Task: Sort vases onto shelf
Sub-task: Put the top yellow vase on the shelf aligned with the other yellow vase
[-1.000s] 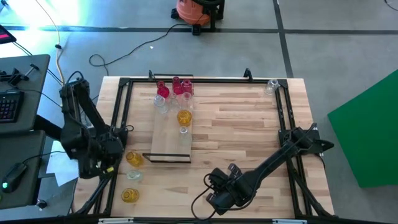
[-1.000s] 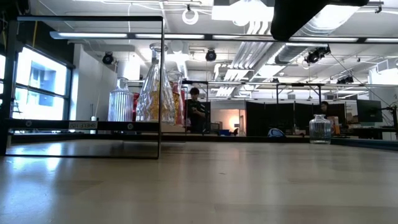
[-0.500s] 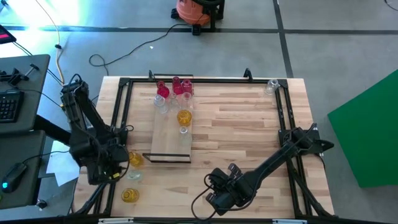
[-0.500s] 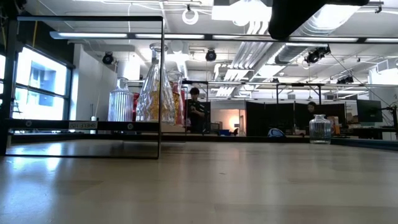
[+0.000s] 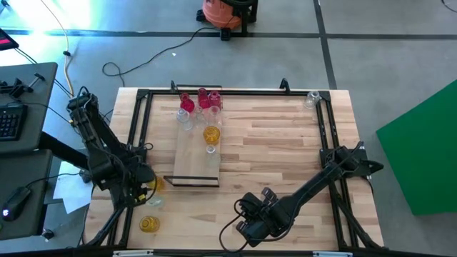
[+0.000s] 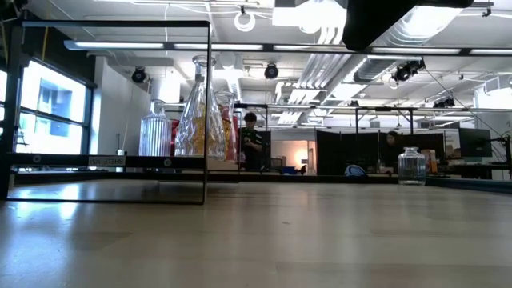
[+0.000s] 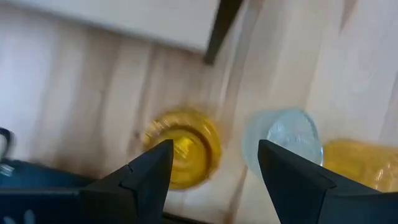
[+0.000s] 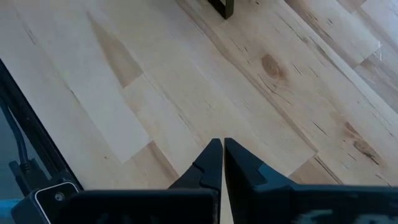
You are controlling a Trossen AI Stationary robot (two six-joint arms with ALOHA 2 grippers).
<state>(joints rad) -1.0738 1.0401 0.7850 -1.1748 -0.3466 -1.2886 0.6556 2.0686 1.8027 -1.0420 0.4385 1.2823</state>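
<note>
Amber glass, an unsorted yellow vase (image 7: 186,149) stands on the counter (image 5: 285,150) off the shelf's (image 5: 194,163) dark-edged end, beside a clear vase (image 7: 287,140). Left gripper (image 7: 211,165) hovers over it, jaws spread wide and empty, seemingly lining up a pick. Right gripper (image 8: 217,163) waits pinched closed, empty, near the front edge.

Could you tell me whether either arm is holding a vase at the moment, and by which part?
Nothing is held. The left gripper hangs open above a yellow vase without touching it; the right gripper is shut on nothing.
</note>
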